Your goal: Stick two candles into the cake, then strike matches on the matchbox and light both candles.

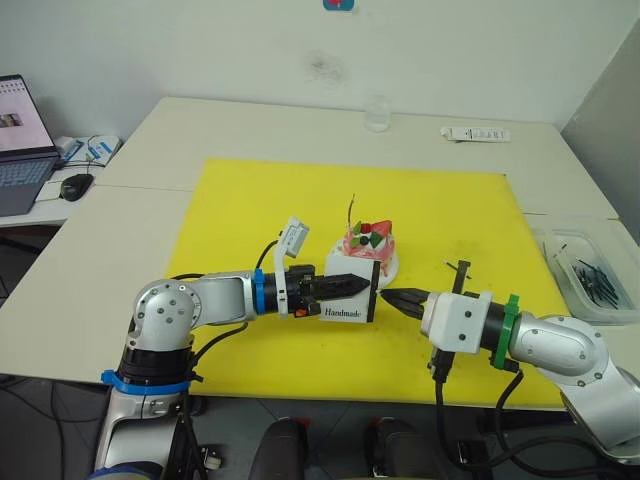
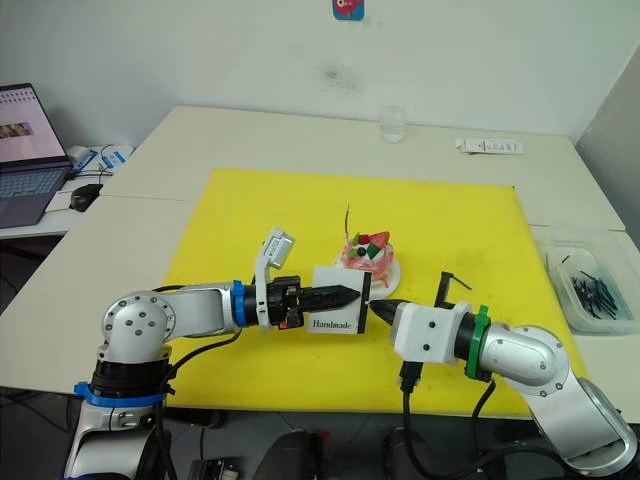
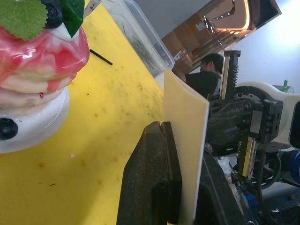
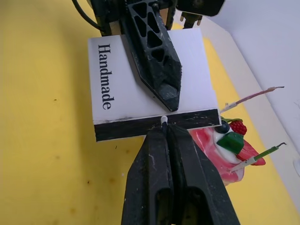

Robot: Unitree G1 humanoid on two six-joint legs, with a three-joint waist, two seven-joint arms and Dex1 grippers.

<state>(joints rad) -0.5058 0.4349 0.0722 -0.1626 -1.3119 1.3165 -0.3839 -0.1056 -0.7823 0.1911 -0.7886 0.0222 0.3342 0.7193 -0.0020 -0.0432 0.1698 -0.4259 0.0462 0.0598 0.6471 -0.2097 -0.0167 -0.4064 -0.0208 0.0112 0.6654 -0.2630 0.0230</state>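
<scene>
Yellow mat spreads under both your arms, which meet at its near middle. Your left gripper is clamped on the matchbox, one finger on each flat face, holding it on edge with "Handmade" facing you and the black strip turned toward your right arm. Your right gripper is closed on a match, its pale head showing just past the fingertips and resting on the black strip. Just behind the matchbox, the cake sits on its white plate, pink with a strawberry, green leaves and dark berries. Both candles stand in the cake, tilted, with darkened tips; whether either burns, you cannot tell. One short dark stick lies loose on the mat to the right of the cake. Off the mat's right edge, a clear tray holds more dark matches. Farther back on the table stand a small glass and a white tube. A laptop and mouse rest on a desk far left.
</scene>
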